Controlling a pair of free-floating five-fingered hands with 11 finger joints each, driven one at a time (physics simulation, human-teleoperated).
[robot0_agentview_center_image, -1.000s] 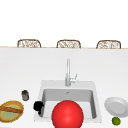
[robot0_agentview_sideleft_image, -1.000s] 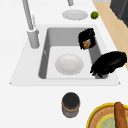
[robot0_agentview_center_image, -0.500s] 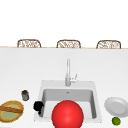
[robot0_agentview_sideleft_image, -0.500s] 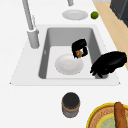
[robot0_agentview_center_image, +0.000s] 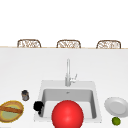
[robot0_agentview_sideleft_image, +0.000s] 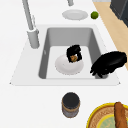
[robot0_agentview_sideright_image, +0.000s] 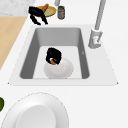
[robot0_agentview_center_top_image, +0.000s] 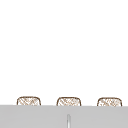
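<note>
White kitchen counter with a grey sink (robot0_agentview_sideleft_image: 47, 50) in the middle; inside it, one hand (robot0_agentview_sideleft_image: 74, 53) is curled tight around a small brown thing (robot0_agentview_sideleft_image: 73, 58), right over the white plate (robot0_agentview_sideleft_image: 65, 68) on the sink floor; the left hand (robot0_agentview_center_image: 38, 106) hovers at the sink's front-left rim, fingers loosely drooping, holding nothing.
</note>
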